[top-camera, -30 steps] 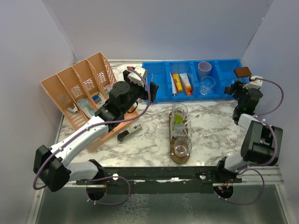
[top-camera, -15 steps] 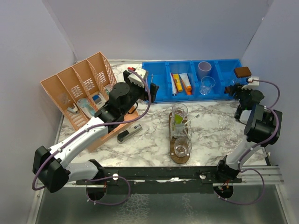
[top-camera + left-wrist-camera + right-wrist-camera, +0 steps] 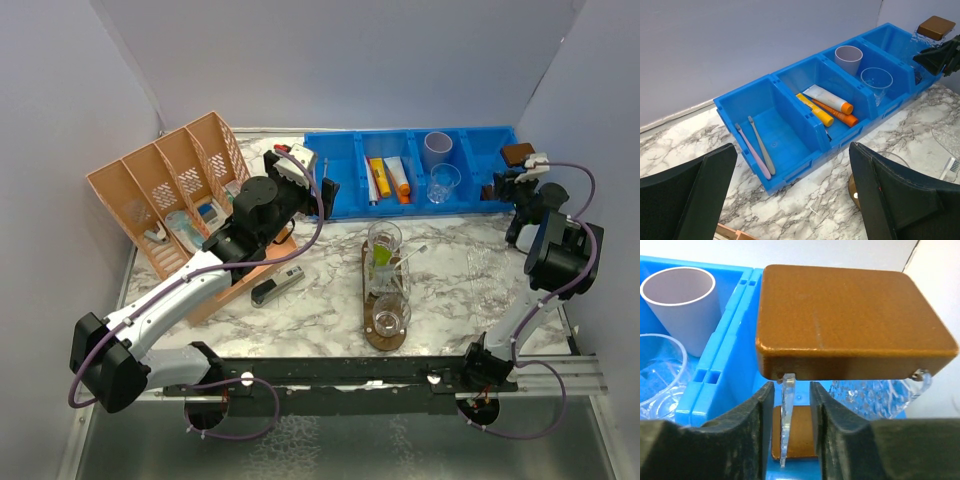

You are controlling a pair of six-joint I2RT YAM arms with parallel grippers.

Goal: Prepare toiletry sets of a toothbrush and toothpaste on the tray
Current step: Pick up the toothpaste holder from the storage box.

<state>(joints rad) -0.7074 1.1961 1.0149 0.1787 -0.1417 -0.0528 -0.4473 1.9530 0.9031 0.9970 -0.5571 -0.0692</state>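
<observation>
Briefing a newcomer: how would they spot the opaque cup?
Find the long blue bin at the far side. In its third compartment from the left, the opaque cup stands behind a clear tumbler; only it is solid pale lilac.

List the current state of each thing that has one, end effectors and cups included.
Left end effector: open wide, empty.
Right end effector: open narrowly, flanking a clear tab under the brown wooden block, gaps either side.
Far clear plastic tumbler on the dark brown wooden tray: upright, holds lime green tube.
Near clear tumbler on tray: upright, empty.
Lilac plastic cup in the blue compartmented bin: upright, empty.
</observation>
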